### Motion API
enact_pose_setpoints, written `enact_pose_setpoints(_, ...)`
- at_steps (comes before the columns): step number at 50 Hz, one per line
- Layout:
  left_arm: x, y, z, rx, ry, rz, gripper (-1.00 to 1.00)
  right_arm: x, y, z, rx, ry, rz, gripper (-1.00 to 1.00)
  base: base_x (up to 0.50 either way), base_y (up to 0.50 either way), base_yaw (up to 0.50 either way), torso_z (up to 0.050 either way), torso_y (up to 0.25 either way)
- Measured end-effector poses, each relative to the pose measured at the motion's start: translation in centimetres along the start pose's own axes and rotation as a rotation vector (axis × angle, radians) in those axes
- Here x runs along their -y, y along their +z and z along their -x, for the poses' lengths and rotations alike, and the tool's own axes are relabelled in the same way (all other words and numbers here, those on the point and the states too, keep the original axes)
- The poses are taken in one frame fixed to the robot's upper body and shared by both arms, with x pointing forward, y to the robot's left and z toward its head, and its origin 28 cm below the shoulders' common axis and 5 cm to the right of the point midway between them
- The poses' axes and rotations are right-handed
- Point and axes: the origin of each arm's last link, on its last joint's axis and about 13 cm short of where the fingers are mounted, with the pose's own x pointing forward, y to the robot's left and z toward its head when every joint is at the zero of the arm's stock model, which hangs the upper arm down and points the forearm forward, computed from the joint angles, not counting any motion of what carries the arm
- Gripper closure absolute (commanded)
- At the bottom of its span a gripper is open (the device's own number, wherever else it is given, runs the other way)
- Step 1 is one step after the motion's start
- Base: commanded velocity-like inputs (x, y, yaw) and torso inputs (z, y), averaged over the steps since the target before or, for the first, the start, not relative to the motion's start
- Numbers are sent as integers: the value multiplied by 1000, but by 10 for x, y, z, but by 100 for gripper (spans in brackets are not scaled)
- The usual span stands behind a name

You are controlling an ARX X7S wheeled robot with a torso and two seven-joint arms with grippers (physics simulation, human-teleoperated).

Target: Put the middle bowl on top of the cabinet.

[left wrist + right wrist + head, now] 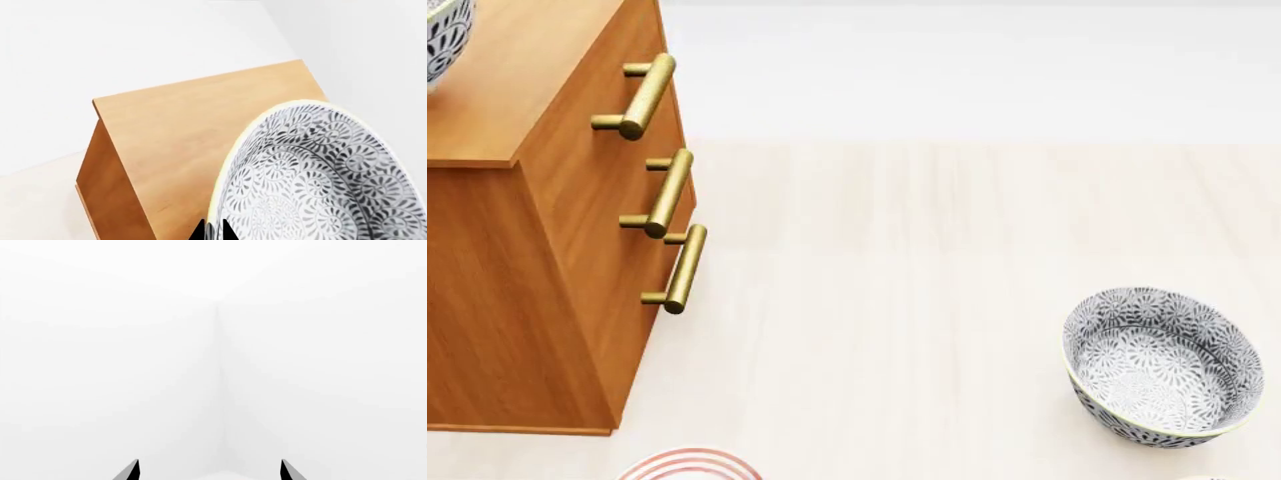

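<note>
Patterned middle bowl (pixel 320 175) fills the near part of the left wrist view, tilted, pale rim toward the cabinet (pixel 193 140); left tool (pixel 212 231) shows only two dark tips close together at the bowl's rim, apparently pinching it. Head view catches just a sliver of that bowl (pixel 443 40) at the picture's top left corner, over the cabinet's lighter top (pixel 507 80); can't tell if it touches the wood or hangs above it. Cabinet stands on the pale tabletop (pixel 961 250), three brass handles (pixel 647 95) facing the robot's right. Another identical bowl (pixel 1161 365) sits on the table well apart to the right, and a red-striped rim (pixel 687 465) pokes in at the lower edge. Risk: bowl looks tilted and near the top's edge, so letting go now could make it roll or slide off; a rim-only pinch could also slip if the wrist swings. Probably needs levelling and moving further in before release. Left arm itself is out of the head view, wrist camera looking down across the cabinet top from beside the bowl. Right tool (pixel 210 471) is spread wide, holding nothing, pointed at a blank white wall corner, well away from the work.
</note>
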Motion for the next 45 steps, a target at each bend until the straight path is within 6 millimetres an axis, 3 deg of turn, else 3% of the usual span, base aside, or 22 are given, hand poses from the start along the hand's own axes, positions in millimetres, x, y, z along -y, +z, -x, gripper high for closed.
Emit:
enact_pose_setpoints(15, -2, -3, -9, 2, 19, -4, 100, 1, 1, 0, 5, -3, -2, -100, 0, 0, 0, 0, 0)
enact_pose_setpoints(16, -2, -3, -9, 2, 19, -5, -100, 1, 1, 0, 6, -3, -2, -100, 0, 0, 0, 0, 0)
enact_pose_setpoints(32, -2, -1, -8, 31, 21, -13, -100, 1, 2, 1, 10, -4, -3, -100, 0, 0, 0, 0, 0)
enact_pose_setpoints(45, -4, 8, 25, 189, -40, -51, -100, 2, 2, 1, 10, 0, -2, -100, 0, 0, 0, 0, 0)
